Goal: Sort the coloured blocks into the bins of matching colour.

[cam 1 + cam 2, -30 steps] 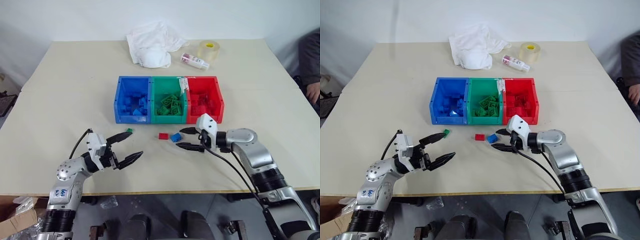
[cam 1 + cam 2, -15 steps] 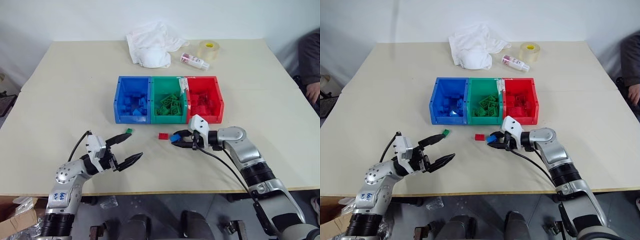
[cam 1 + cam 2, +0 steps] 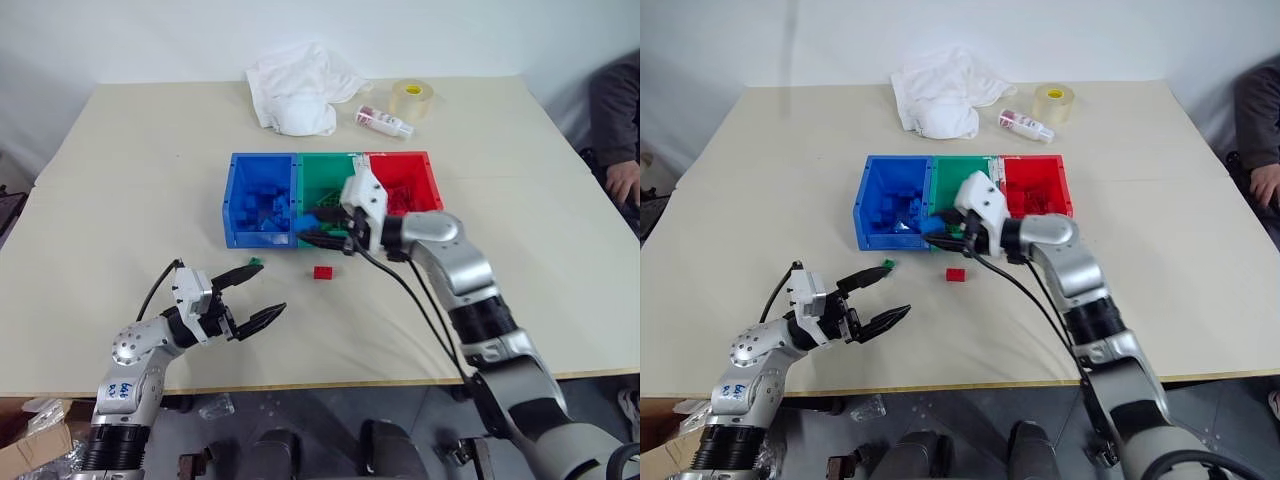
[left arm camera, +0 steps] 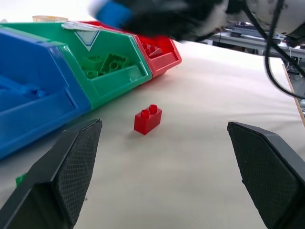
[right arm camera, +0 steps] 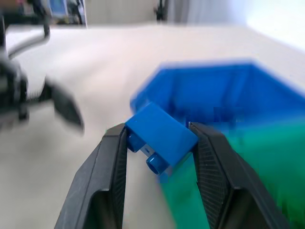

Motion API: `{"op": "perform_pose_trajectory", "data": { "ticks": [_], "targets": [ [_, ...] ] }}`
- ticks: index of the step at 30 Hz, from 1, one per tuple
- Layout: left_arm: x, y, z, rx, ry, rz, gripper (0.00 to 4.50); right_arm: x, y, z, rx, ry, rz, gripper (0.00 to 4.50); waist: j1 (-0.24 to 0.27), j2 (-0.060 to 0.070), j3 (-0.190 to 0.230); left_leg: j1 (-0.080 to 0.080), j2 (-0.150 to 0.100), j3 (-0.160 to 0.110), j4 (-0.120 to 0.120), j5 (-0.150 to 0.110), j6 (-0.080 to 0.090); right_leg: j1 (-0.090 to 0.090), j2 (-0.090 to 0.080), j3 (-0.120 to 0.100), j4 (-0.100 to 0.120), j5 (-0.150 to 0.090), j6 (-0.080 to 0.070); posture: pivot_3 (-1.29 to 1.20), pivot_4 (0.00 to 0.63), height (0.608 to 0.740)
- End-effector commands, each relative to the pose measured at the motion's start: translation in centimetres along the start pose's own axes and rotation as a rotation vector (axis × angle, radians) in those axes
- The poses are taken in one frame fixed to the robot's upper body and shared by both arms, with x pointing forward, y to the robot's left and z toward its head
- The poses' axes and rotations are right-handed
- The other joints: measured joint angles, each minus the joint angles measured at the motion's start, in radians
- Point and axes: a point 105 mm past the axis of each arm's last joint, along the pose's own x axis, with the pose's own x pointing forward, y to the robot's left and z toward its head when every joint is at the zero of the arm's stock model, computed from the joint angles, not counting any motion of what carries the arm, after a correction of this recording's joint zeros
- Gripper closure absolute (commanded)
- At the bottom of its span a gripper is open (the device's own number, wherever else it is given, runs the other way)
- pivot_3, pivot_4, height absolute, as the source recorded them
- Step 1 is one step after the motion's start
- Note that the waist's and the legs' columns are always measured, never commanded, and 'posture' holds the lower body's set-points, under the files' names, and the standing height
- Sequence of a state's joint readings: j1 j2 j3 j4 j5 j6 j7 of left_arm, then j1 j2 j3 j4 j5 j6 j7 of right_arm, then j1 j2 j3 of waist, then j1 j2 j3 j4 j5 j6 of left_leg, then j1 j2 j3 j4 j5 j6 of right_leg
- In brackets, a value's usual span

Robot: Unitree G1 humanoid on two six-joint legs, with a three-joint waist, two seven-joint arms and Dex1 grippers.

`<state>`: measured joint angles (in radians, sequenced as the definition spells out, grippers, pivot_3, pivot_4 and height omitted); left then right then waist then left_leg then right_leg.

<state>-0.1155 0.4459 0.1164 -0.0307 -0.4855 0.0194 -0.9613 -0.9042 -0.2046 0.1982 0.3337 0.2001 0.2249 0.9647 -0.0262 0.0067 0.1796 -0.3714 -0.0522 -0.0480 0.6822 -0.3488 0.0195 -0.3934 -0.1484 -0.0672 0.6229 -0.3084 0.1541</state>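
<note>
**Coloured blocks: one blue brick in the air, two left on the surface**

The coloured blocks are mostly sorted, judging by the three joined open-topped plastic bins (image 3: pixel 231 200): the blue, green and red compartments each hold a heap of small studded bricks in their own colour. One small blue studded plastic brick (image 5: pixel 161 136) is pinched in the right pincer (image 3: pixel 312 226), whose black fingers are pressed against its two sides, and it hangs over the front rim where the blue and green compartments meet (not yet over the middle of the blue one). Releasing it into the blue bin looks like the step in hand.

Two blocks remain on the pale matte surface (image 3: pixel 120 180): a small red studded brick (image 3: pixel 323 271) lying apart from the bins at about 6 o'clock of the green compartment, and a tiny green block (image 3: pixel 256 262) at about 7 o'clock of the blue one, just beyond the tip of the left pincer (image 3: pixel 250 296). That pincer is spread wide and holds nothing, hovering low over the surface.

The bricks are hard, glossy and square-edged with round studs; the bins are smooth rigid plastic with sloped front walls. At 12 o'clock of the bins lie a crumpled soft white cloth (image 3: pixel 300 86), a small lying bottle (image 3: pixel 384 121) and a translucent yellowish tape roll (image 3: pixel 412 98).
</note>
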Motion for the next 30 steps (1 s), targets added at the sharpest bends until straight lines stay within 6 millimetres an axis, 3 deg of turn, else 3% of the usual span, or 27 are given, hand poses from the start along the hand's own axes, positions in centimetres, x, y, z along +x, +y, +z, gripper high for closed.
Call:
{"op": "perform_pose_trajectory", "data": {
  "ticks": [1, 2, 7, 10, 15, 21, 30],
  "targets": [
    [0.4, 0.1, 0.8, 0.032, -0.024, -0.01, 0.0, 2.4, -1.0, 1.8, -0.057, -0.061, -0.033, 2.91, -0.006, 0.0, 0.0, 0.0, 0.0, 0.0, 0.0, 0.0, 0.0, 0.0, 0.0, 0.0, 0.0, 0.0, 0.0, 0.0, 0.15, 0.74],
    [0.4, 0.1, 0.9, 0.032, -0.024, -0.01, 0.0, 3.0, -1.3, 2.0, -0.061, -0.068, -0.045, 2.91, -0.006, 0.0, 0.0, 0.0, 0.0, 0.0, 0.0, 0.0, 0.0, 0.0, 0.0, 0.0, 0.001, 0.0, 0.0, 0.0, 0.15, 0.74],
    [0.5, 0.2, 1.0, 0.038, -0.03, -0.004, 0.0, 4.4, -3.8, 2.6, -0.063, -0.111, -0.219, 1.22, -0.012, 0.0, 0.0, 0.0, -0.001, -0.002, -0.001, 0.0, 0.0, -0.001, 0.0, 0.0, 0.002, 0.0, 0.0, 0.0, 0.15, 0.74],
    [0.4, 0.3, 1.1, 0.039, -0.032, 0.002, 0.0, 3.1, -3.1, 2.6, -0.088, -0.152, -0.182, 1.22, -0.011, 0.0, 0.0, 0.0, -0.001, -0.003, -0.001, 0.0, 0.0, 0.0, 0.0, -0.001, 0.002, 0.0, 0.0, 0.0, 0.15, 0.74],
    [0.5, 0.2, 0.9, 0.028, -0.03, -0.008, 0.0, -1.1, -1.0, 0.7, -0.081, -0.113, -0.089, 1.22, -0.006, 0.0, 0.0, 0.0, -0.002, -0.003, -0.001, 0.0, 0.0, 0.0, -0.001, 0.0, 0.002, 0.0, 0.0, 0.0, 0.15, 0.74],
    [1.1, 0.1, 0.8, 0.017, -0.034, -0.034, 0.0, -7.3, 2.9, -1.4, 0.005, 0.022, 0.051, 1.22, 0.0, 0.0, 0.0, 0.0, -0.001, -0.002, -0.001, 0.0, 0.0, 0.0, -0.001, 0.0, 0.001, 0.0, 0.0, 0.0, 0.15, 0.74],
    [1.6, 0.1, 0.3, 0.023, -0.013, -0.077, 0.0, -15.2, 4.0, -4.7, 0.078, 0.267, -0.027, 1.22, 0.009, 0.0, 0.0, 0.0, -0.001, 0.0, -0.001, 0.0, 0.0, 0.001, 0.0, 0.001, -0.003, 0.0, 0.0, 0.0, 0.15, 0.74]
  ]
}}
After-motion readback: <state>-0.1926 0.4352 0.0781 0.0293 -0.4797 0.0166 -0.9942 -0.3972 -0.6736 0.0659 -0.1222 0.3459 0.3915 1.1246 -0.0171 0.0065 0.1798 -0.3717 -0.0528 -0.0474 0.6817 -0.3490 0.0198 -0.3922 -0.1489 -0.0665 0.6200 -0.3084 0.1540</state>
